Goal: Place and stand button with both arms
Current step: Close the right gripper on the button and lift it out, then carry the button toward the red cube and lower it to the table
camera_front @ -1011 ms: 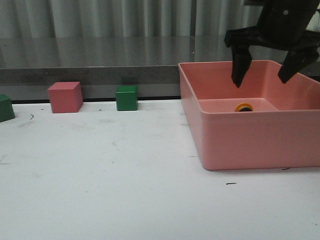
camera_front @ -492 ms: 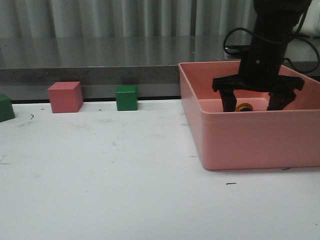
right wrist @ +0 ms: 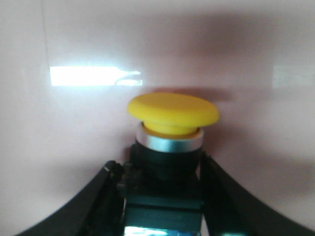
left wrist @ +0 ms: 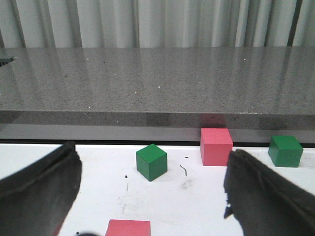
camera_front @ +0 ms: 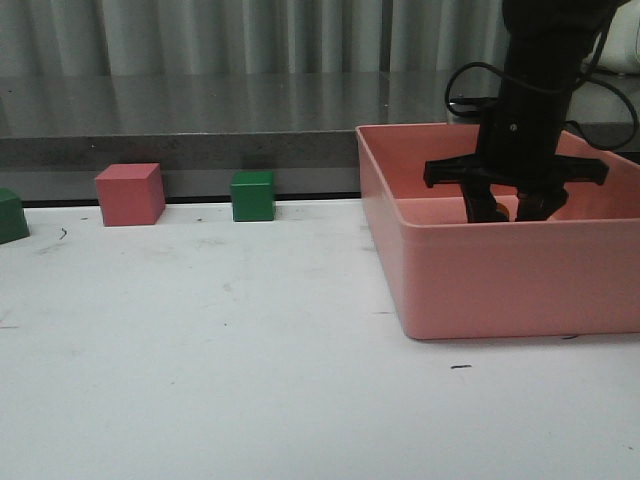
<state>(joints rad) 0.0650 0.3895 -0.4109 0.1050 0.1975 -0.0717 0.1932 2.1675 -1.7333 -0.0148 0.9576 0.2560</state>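
Two fingers [right wrist: 110, 196] of right gripper [camera_front: 505, 208] pinch button [right wrist: 172, 142] at black body; small, rigid, light; cap slippery; left gripper [left wrist: 150, 196] open

No readable text, labels, brands or numbers in any view. Checked the yellow mushroom-cap push-button with silver collar and black body [right wrist: 170, 142], the pink plastic bin [camera_front: 500, 280], the pink cube [camera_front: 130, 194] and the green cube [camera_front: 253, 196] left of that bin: all unmarked.
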